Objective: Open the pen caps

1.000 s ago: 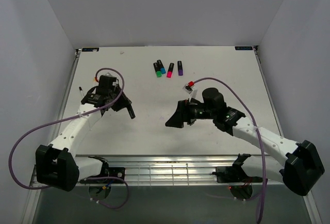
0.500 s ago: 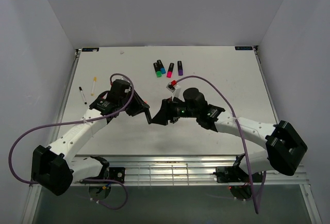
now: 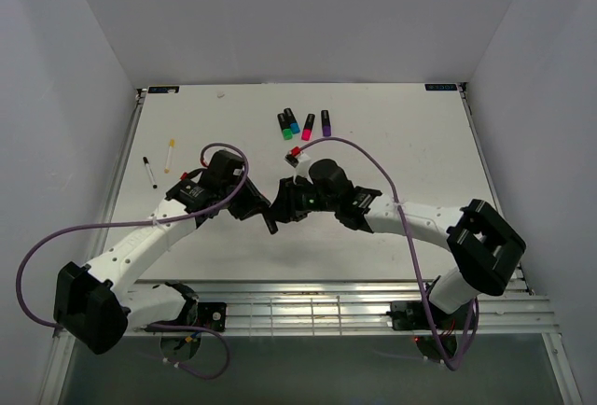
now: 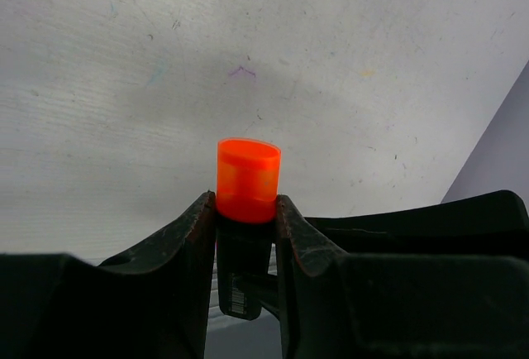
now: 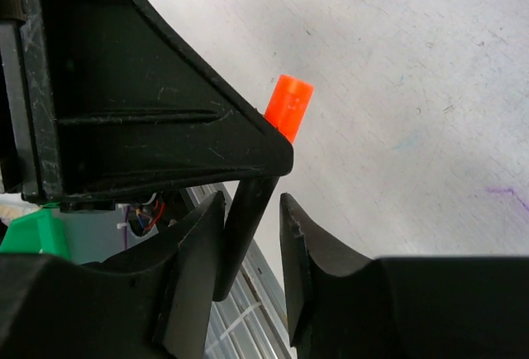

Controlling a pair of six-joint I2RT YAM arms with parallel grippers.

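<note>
Left gripper (image 4: 246, 210): clamped on black marker (image 5: 245, 227), just under its cap.
Orange cap (image 4: 248, 179): on the marker, jutting past the left fingertips, above mid-table.
Right gripper (image 5: 252, 203): fingers straddle the marker body; cannot tell whether they grip.
Room: bare table (image 3: 420, 134) rightward; 4 capped markers (image 3: 307, 127) well behind; 2 thin pens (image 3: 150, 172) near left edge.

Boxed in on three sides by plain pale grey walls (image 3: 308, 13); floored by a white, faintly scuffed table (image 3: 401, 125); edged nearside by a slatted metal rail (image 3: 298, 307); lit evenly
</note>
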